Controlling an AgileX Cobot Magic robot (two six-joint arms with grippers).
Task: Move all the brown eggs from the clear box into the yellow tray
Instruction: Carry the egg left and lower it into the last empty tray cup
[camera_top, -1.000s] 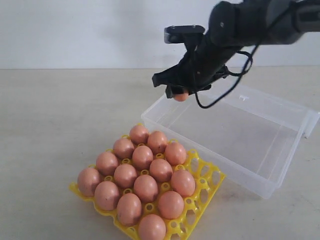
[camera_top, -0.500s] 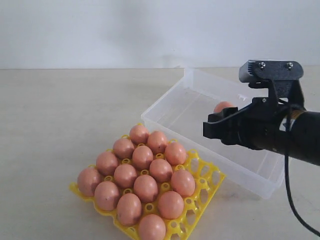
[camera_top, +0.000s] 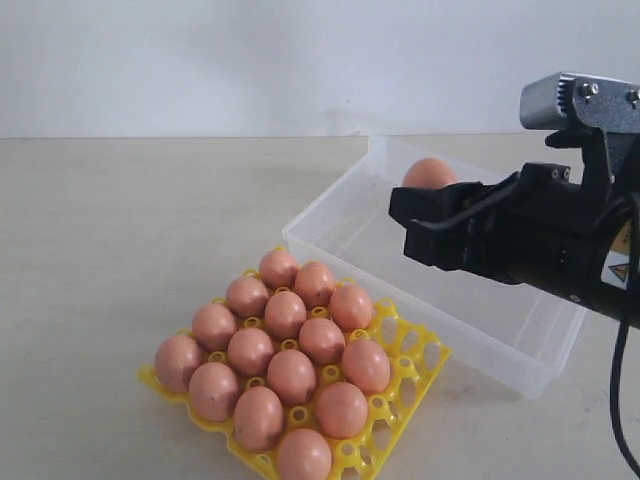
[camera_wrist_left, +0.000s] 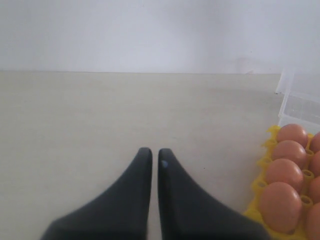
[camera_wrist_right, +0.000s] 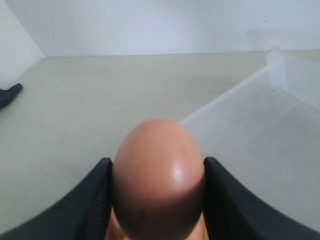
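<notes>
You had one brown egg (camera_top: 430, 172) gripped in the right pincer (camera_wrist_right: 157, 167), jaws part-spread around it, over the clear box (camera_top: 470, 335); mid-carry, your next move looked to be swinging toward seven o'clock onto a free cup of the yellow tray (camera_top: 410, 355), while the left pincer (camera_wrist_left: 151, 157) sat closed on nothing.

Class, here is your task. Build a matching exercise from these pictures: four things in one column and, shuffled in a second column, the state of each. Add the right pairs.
Column one
1. left gripper
2. right gripper
3. yellow tray
4. clear box

Column two
A. see-through walls
B. clamped on one brown egg
C. shut, holding nothing
D. most cups filled with brown eggs

Pairs: 1-C, 2-B, 3-D, 4-A
</notes>
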